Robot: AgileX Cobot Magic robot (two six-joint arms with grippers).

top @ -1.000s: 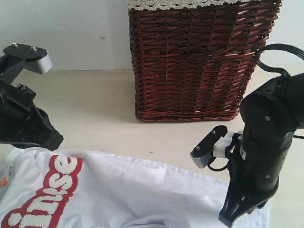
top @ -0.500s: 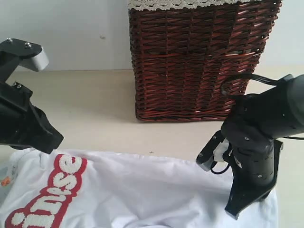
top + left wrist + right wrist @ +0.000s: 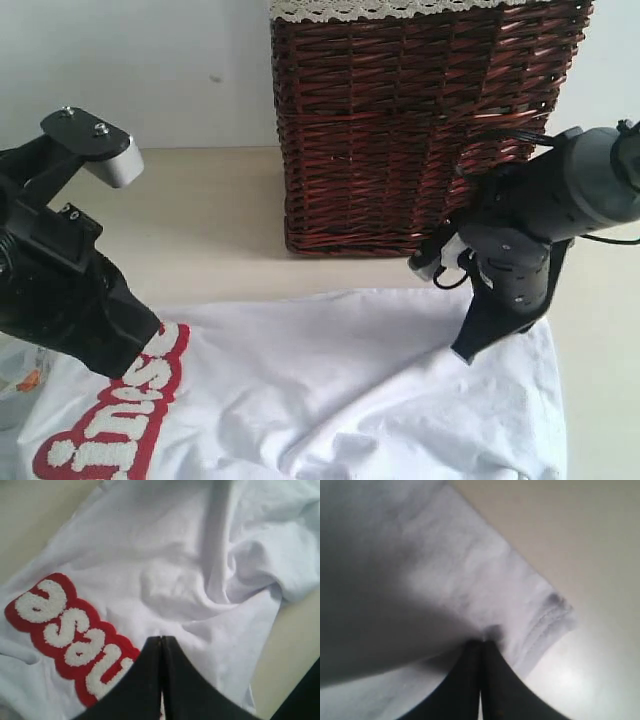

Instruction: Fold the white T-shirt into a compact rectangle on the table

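The white T-shirt (image 3: 330, 380) lies crumpled on the table (image 3: 210, 230), its red-outlined fuzzy lettering (image 3: 110, 430) at the near left. My left gripper (image 3: 125, 365) is shut with its tips above the cloth beside the lettering (image 3: 70, 625); the wrist view shows the closed tips (image 3: 161, 638) over white fabric (image 3: 200, 555). My right gripper (image 3: 465, 355) is shut on the shirt's right part, near the stitched hem corner (image 3: 545, 622); its closed tips (image 3: 481, 641) meet in a small pucker of cloth (image 3: 420, 580).
A tall dark red wicker basket (image 3: 420, 120) with white lace trim (image 3: 380, 8) stands at the back, close behind the right arm. Bare table shows left of the basket and right of the shirt (image 3: 600, 400). A pale wall (image 3: 130, 60) closes the back.
The shut right gripper has moved away from the near edge toward the basket, and the shirt's far edge has travelled with it. The lettering has shifted right.
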